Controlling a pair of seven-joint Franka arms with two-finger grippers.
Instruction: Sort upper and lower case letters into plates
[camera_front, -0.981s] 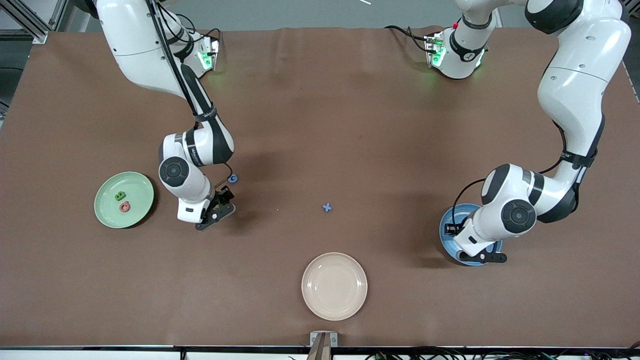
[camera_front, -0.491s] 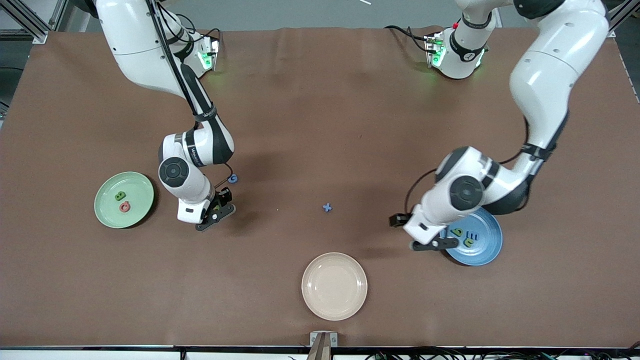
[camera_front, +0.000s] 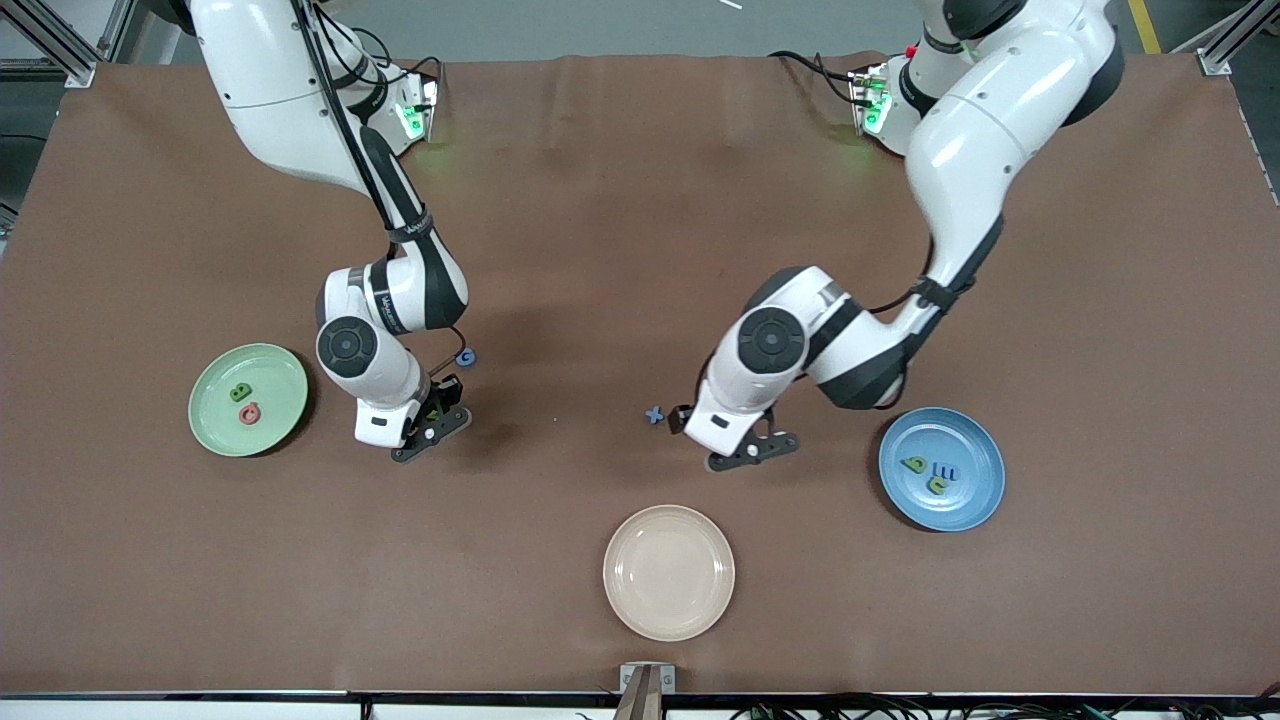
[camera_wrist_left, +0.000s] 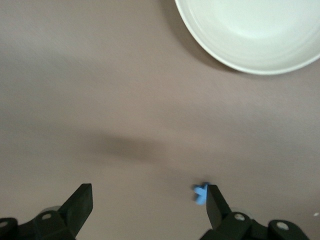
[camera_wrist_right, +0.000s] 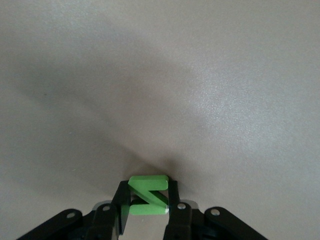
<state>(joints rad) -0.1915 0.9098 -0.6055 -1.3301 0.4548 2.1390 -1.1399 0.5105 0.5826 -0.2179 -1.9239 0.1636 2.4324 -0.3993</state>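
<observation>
Since sorting unfinished, my right claw pinches green letter low over tabletop; left claw spread beside blue letter, ready to grab.

So there's this round, shallow cream-beige plate sitting on the brown matte table covering, down at about 6 o'clock, close to the front camera. Nothing in it, right side up.
</observation>
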